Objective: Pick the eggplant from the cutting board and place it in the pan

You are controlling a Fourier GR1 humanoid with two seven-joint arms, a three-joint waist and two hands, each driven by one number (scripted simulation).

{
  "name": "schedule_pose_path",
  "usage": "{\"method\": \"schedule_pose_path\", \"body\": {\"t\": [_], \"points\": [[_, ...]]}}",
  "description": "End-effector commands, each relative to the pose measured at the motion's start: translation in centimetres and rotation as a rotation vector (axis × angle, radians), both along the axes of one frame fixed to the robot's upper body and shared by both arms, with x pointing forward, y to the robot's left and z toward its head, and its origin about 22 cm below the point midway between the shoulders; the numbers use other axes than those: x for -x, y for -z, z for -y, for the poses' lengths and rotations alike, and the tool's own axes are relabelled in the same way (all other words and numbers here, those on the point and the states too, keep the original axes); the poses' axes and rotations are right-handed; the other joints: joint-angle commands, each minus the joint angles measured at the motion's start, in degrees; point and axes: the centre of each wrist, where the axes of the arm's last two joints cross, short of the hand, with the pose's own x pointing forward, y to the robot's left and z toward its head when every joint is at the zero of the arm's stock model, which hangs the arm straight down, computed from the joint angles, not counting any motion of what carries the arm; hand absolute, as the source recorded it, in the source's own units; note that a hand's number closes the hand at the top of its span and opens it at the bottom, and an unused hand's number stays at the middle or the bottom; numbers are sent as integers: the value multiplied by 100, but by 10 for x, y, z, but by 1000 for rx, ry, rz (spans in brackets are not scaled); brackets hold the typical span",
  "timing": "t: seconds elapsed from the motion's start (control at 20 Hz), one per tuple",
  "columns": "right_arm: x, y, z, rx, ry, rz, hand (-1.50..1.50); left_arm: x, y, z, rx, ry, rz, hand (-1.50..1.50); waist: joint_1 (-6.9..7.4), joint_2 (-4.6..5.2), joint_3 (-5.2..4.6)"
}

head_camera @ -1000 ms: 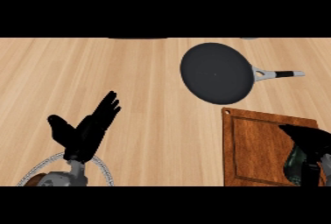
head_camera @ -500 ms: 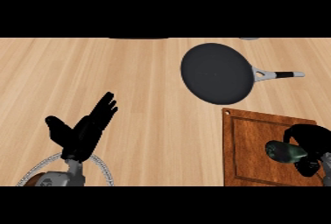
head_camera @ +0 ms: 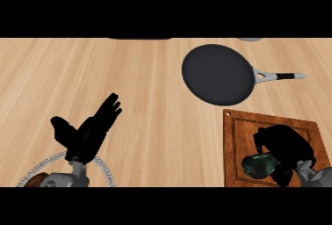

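In the head view, the right hand [head_camera: 288, 143] sits over the cutting board [head_camera: 240, 127] at the counter's [head_camera: 130, 79] near right corner. Its fingers are curled round the dark green eggplant [head_camera: 258, 165], whose blunt end pokes out on the hand's left side. Whether the eggplant has cleared the board's surface I cannot tell. The step in hand looks like the grasp itself, with the lift not yet clearly made.

The next move calls for raising the eggplant and carrying it away from the robot to the pan [head_camera: 217, 74], which lies just beyond the board's far edge. The pan's bowl has nothing in it, and its handle [head_camera: 280, 76] points toward the counter's right edge, out of the likely path.

The pan's rim is the one edge to clear. The left hand [head_camera: 83, 134] rests open, fingers straight, near the counter's near left edge, well apart from the route.
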Motion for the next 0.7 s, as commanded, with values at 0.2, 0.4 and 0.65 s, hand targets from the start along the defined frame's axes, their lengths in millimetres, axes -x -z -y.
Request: {"method": "schedule_pose_path", "body": {"t": [0.2,0.4,0.65], "points": [[59,-18,-106,-363,-445,289,150,-2,-3,-3,6,-4,-16,0,-89,8,54],[77,-51,-100,-509,-426,522,150,3,6,-5,-7,-47,-12,0,-218,-1,53],[90,-78,-91,-766,-308,586,150,9,10,-14,0,-16,-3,0,-141,34,49]]}}
